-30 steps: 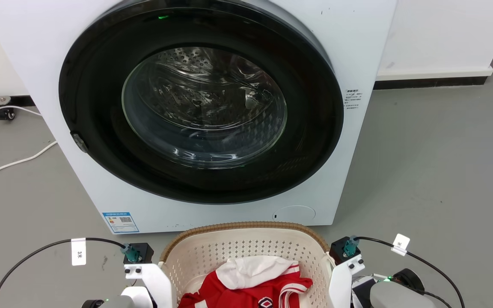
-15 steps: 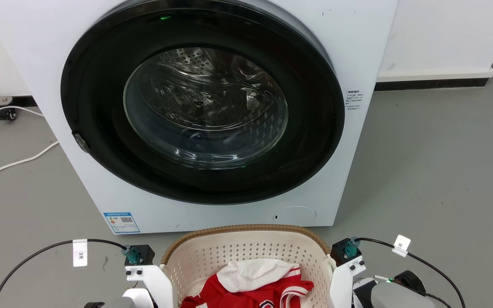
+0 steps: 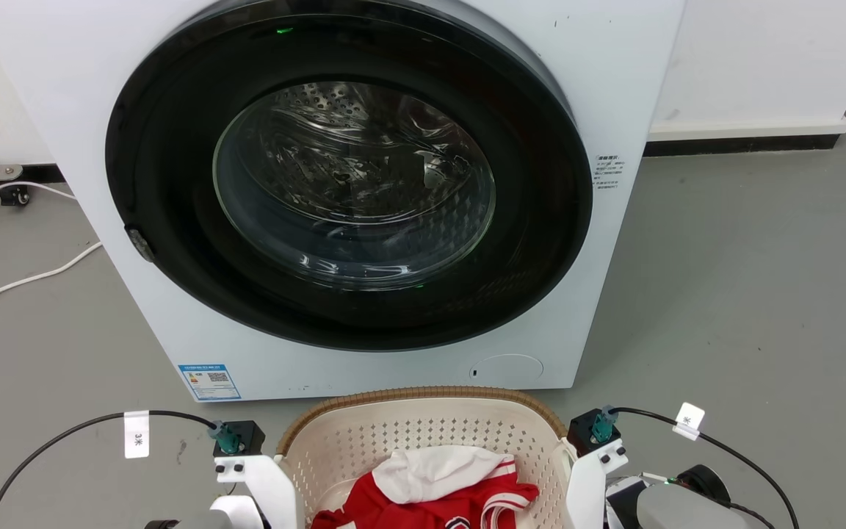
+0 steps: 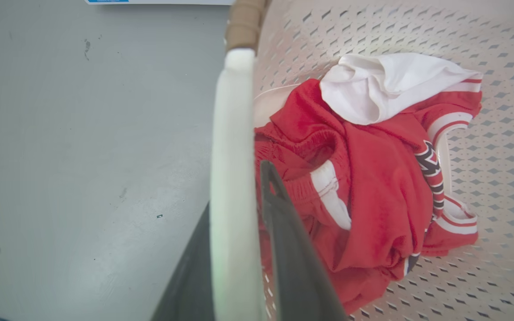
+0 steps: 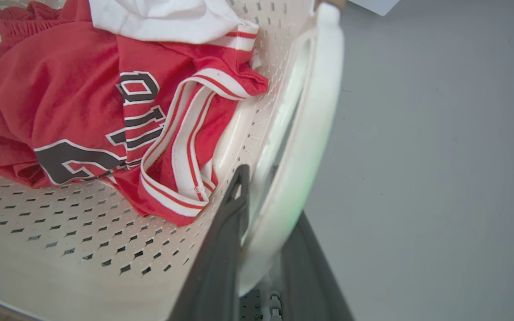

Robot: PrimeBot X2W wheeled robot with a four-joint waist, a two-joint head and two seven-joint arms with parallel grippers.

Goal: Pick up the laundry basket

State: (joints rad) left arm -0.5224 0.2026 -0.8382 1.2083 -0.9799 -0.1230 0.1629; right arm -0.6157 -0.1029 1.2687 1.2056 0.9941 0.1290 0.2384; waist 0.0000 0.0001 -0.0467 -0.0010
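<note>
Clearly, wrist cams: L fingers clamp laundry basket handle, R fingers likewise, head cam adds washer.

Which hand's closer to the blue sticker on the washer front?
Left. The left hand grips the laundry basket on the side below the blue sticker; the right hand grips the opposite side, the whole basket between.

We are facing a white washing machine standing on the grey floor, its round dark door closed and a green light glowing at the top. Just before it the laundry basket is sitting, a white garment lying over a red one. Our white left wrist and right wrist are flanking the basket's sides. A white cable is trailing across the floor at left.
</note>
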